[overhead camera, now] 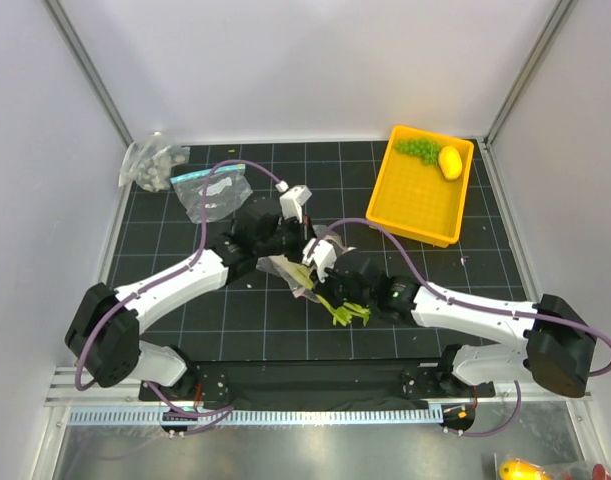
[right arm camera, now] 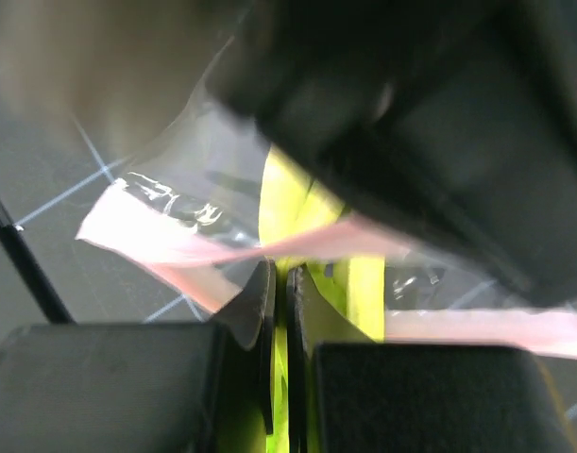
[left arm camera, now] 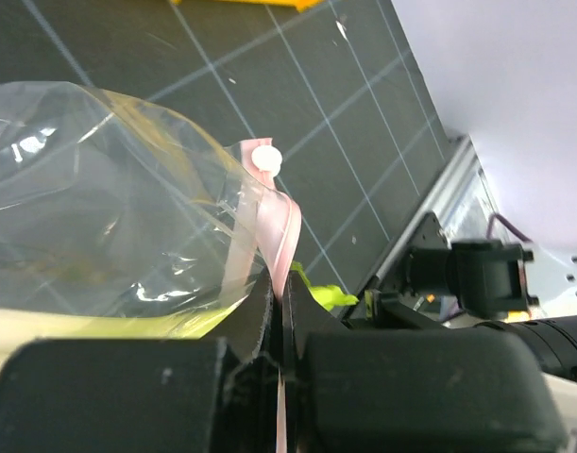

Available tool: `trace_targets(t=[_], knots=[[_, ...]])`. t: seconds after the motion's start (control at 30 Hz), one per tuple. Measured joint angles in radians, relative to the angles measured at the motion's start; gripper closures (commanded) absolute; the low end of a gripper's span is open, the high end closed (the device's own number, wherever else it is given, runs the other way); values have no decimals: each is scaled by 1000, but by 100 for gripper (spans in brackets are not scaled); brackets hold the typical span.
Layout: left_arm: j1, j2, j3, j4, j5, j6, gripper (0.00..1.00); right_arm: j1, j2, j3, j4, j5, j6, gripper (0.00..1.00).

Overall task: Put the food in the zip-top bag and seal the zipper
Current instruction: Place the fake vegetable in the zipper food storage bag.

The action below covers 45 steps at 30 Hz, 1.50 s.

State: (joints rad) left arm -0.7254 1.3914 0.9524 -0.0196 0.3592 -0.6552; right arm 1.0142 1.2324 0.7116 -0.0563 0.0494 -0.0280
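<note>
The zip-top bag (overhead camera: 285, 270) lies mid-table between both arms. My left gripper (overhead camera: 288, 262) is shut on its pink zipper (left arm camera: 286, 226), the strip running down between the jaws (left arm camera: 283, 293); the white slider (left arm camera: 266, 158) sits just beyond them. The leek (overhead camera: 343, 312) pokes its green leaves out toward the right arm, and its pale stalk (left arm camera: 90, 326) shows through the plastic. My right gripper (overhead camera: 315, 288) is shut on a green leek leaf (right arm camera: 280, 377), with the pink strip (right arm camera: 175, 247) crossing at its tips (right arm camera: 281, 274). Grapes (overhead camera: 417, 148) and lemon (overhead camera: 450, 160) lie in the yellow tray.
The yellow tray (overhead camera: 415, 215) stands at the back right. A clear bag with a blue strip (overhead camera: 210, 190) and a bunched dotted bag (overhead camera: 150, 165) lie at the back left. White walls and metal posts close in the mat on three sides.
</note>
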Motion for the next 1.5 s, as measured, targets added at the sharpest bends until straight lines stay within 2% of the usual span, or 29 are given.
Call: trace_targets(t=[0.47, 0.5, 0.6, 0.63, 0.7, 0.9, 1.1, 1.17, 1.2, 1.33, 1.43, 1.5], knots=[[-55, 146, 80, 14, 163, -63, 100, 31, -72, -42, -12, 157, -54, 98], [-55, 146, 80, 22, 172, -71, 100, 32, -76, -45, -11, 163, -58, 96], [-53, 146, 80, 43, 182, -90, 100, 35, -79, -46, -11, 203, -64, 82], [-51, 146, 80, 49, 183, -97, 100, 37, -80, -47, -11, 217, -64, 69], [-48, 146, 80, 60, 181, -102, 100, 40, -87, -50, -12, 239, -59, 61], [-32, 146, 81, 73, 189, -129, 100, 40, -151, -82, 27, 269, -48, 56], [35, 146, 63, 68, 216, -160, 100, 35, -154, -83, 64, 289, -41, 50], [53, 146, 51, 68, 220, -174, 100, 32, -154, -83, 64, 289, -32, 45], [60, 146, 46, 67, 220, -176, 100, 32, -158, -83, 64, 288, -26, 34], [75, 142, 29, 68, 213, -182, 100, 31, -192, -85, 67, 298, 0, 18], [89, 115, 0, 66, 193, -189, 100, 31, -223, -91, 89, 341, 34, 17], [106, 76, -28, 67, 170, -200, 100, 31, -224, -91, 104, 373, 64, 23]])
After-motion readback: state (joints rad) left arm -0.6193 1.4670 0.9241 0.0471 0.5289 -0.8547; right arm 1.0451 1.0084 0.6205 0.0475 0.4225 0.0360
